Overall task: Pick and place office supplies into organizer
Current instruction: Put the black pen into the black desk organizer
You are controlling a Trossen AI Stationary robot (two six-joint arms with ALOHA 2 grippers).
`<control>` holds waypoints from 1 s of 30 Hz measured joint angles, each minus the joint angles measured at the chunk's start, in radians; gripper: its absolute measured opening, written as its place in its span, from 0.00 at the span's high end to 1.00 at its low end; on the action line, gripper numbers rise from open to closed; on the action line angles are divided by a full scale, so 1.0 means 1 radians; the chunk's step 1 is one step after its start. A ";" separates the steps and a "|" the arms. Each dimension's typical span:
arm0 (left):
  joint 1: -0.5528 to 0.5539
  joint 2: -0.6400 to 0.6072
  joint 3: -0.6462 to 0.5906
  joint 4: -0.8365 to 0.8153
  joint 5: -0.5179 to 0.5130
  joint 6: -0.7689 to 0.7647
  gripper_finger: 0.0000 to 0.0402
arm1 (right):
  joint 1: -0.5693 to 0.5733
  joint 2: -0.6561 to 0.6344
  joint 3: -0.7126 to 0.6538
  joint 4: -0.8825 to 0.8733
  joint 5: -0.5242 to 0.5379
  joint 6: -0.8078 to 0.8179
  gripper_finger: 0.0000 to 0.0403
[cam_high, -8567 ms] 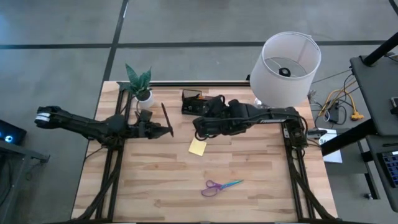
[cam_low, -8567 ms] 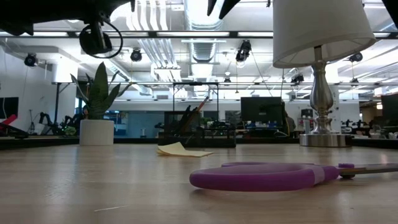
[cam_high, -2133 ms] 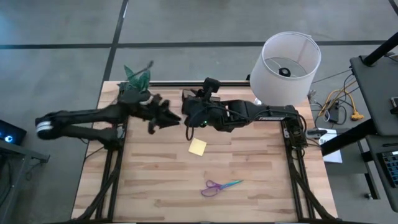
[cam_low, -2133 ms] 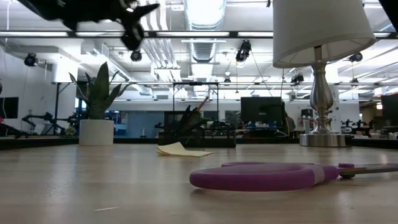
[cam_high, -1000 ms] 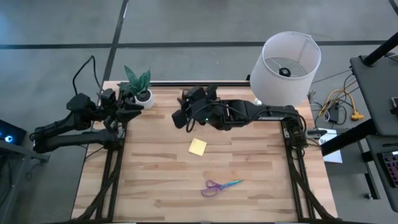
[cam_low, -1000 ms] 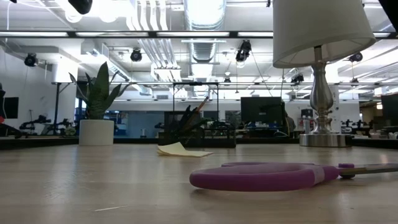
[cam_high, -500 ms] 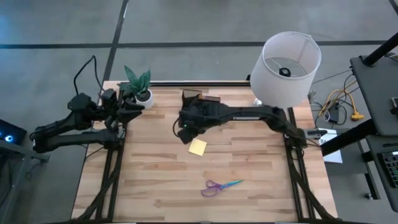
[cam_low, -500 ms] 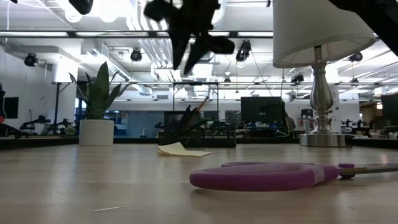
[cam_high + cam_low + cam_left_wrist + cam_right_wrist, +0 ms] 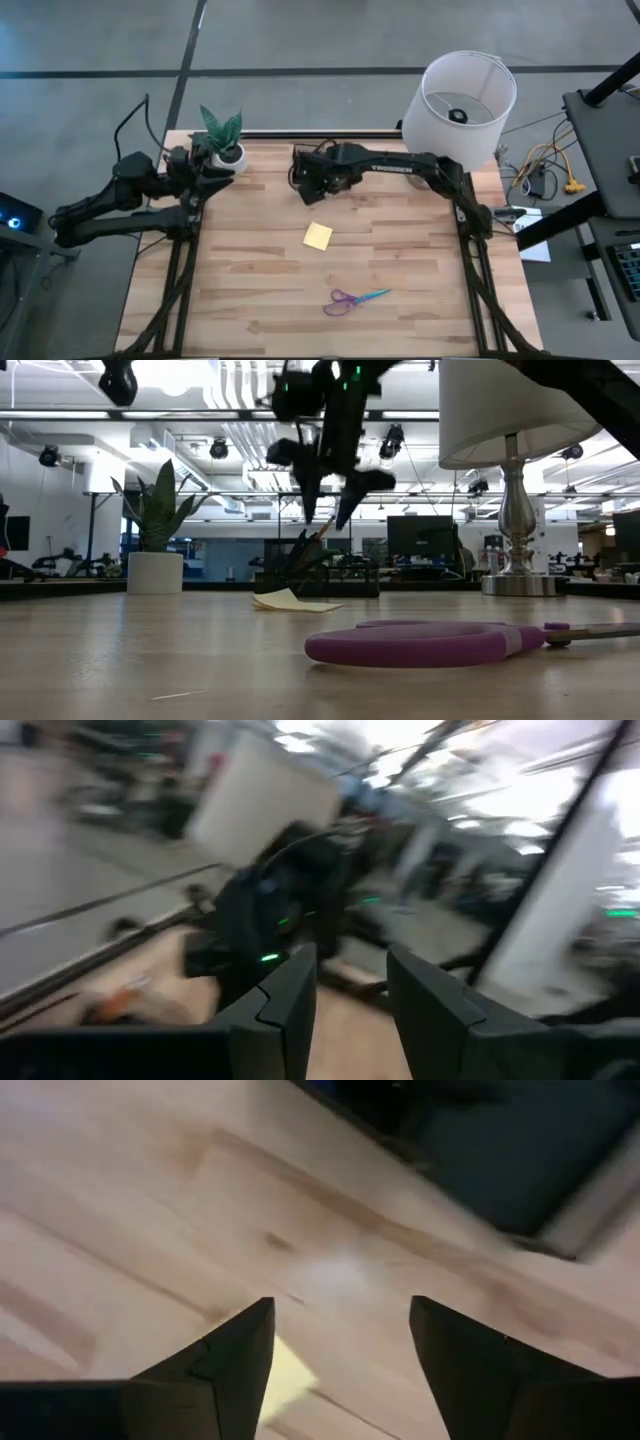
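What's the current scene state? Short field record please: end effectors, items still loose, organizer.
right end effector: open, empty, above the table near the small black rectangular desk organizer
left end effector: empty, fingers apart, moving high over the table's left edge by the white pot with green plant
organizer contents: dark pens and an orange pencil standing in it
loose on table: small yellow sticky-note pad, in front of the organizer; purple-handled scissors with teal blades, nearer the front edge
other: white lamp at the right rear corner

Organizer [image 9: 308,160] partly under right arm
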 joint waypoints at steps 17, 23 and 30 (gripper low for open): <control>0.002 0.000 -0.002 -0.008 -0.385 0.351 0.74 | -0.064 -0.065 -0.239 0.295 0.113 0.490 0.45; 0.002 -0.010 -0.002 -0.009 -0.397 0.370 0.74 | -0.054 -0.072 -0.271 0.323 0.247 0.618 0.45; 0.003 -0.010 -0.002 -0.008 -0.396 0.370 0.74 | -0.048 -0.065 -0.282 0.354 0.351 0.652 0.45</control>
